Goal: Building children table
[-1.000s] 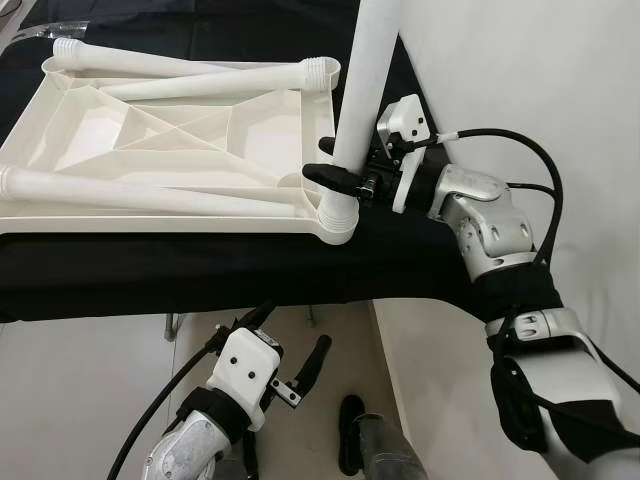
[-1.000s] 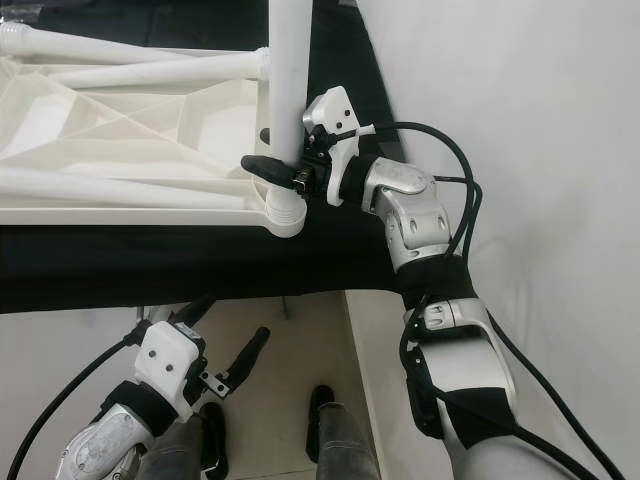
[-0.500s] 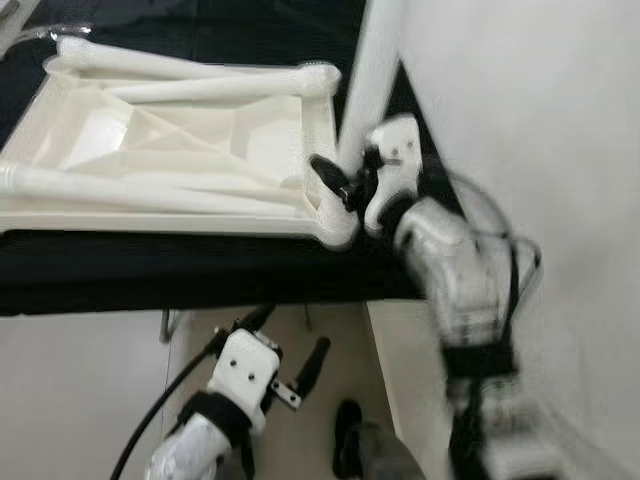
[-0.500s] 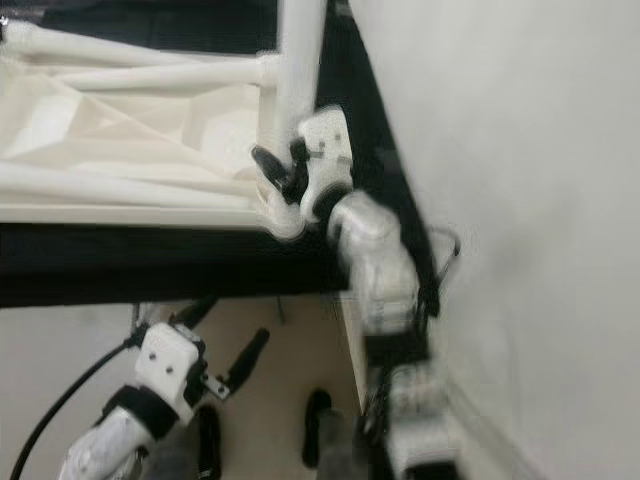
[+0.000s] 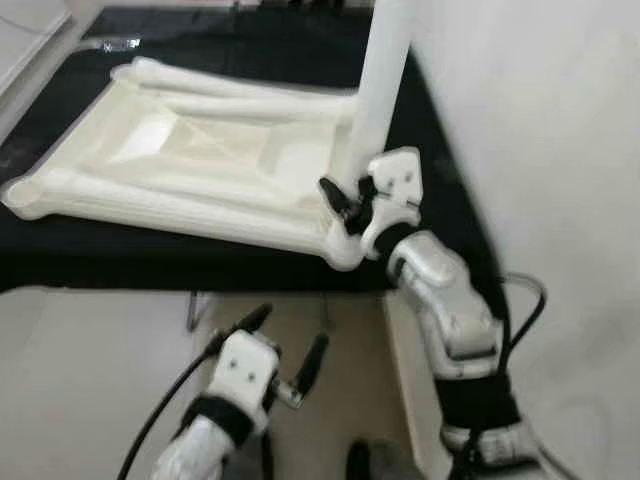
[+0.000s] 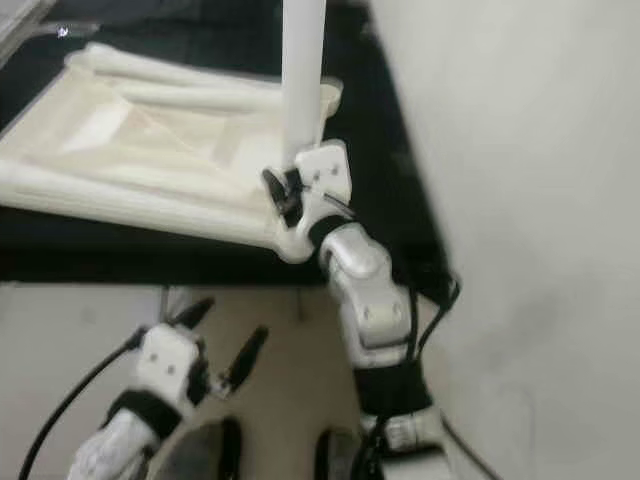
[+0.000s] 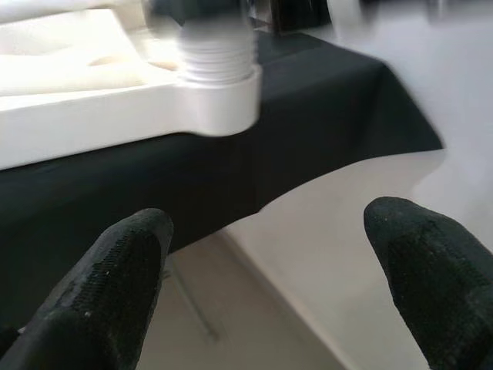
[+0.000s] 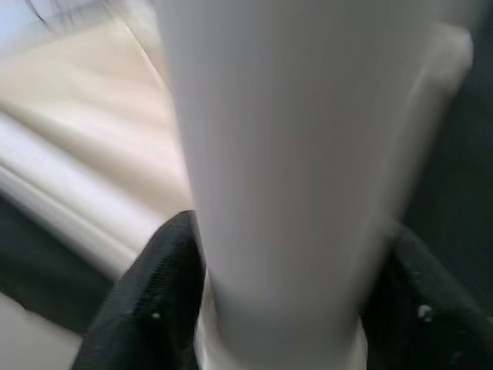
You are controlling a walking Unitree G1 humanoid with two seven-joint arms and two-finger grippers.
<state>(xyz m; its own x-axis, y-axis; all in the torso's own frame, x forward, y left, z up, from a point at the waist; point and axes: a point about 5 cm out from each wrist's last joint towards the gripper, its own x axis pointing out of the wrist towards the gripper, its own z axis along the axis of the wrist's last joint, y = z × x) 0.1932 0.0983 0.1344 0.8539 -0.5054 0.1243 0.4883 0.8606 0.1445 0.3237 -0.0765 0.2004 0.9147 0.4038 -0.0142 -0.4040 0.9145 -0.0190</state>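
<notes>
A white plastic tabletop lies upside down on a black-covered surface. One white leg stands upright in the near right corner socket. My right gripper is shut on this leg just above the socket; the right wrist view has the leg between both black fingers. More white legs lie across the tabletop. My left gripper hangs open below the surface edge, holding nothing; its fingertips are clear of the corner socket.
A pale wall rises close on the right. The black surface ends at a front edge above a light floor. A dark shoe shows on the floor below.
The whole picture has shifted and blurred, so the camera moved back and upward. My right gripper stays shut on the upright leg. The left gripper hangs as before.
</notes>
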